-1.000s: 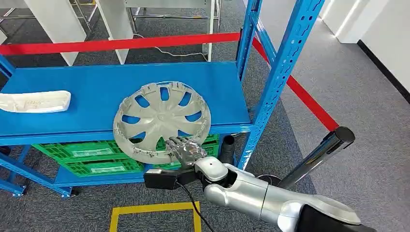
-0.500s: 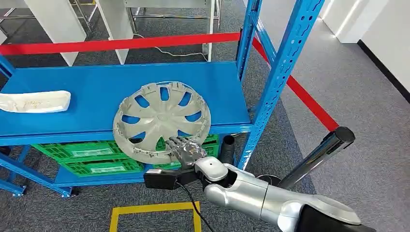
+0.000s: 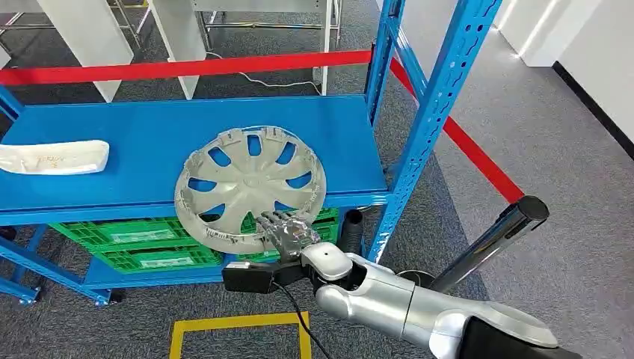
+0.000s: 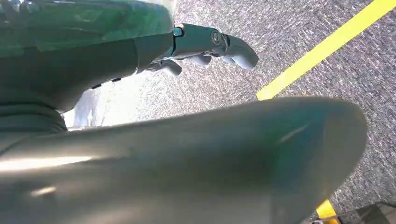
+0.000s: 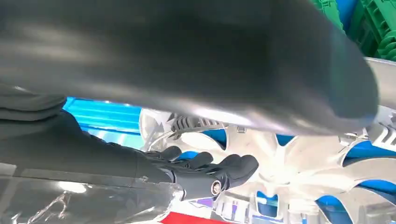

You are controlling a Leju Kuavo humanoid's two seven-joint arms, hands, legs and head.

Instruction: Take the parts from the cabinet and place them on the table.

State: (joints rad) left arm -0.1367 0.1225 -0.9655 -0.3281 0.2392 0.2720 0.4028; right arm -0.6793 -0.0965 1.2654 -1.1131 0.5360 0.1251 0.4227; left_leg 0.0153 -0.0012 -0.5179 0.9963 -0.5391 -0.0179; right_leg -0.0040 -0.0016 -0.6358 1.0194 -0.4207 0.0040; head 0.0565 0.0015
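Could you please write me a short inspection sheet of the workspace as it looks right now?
Surface: blue shelf of a blue rack, mostly bare.
Job's things: grey wheel cover overhanging the shelf's front edge; white part lying flat at the shelf's left end.
Clutter: green crates on the lower shelf.
Hands: right hand at the wheel cover's near rim, fingers against it, a full grip not confirmed; left hand hanging over the carpet, fingers loosely curled, holding nothing.
Cables: black cable running down from a black box at the right wrist; white cable on the floor behind the rack.
Surroundings: grey carpet, yellow floor tape, red barrier tape.
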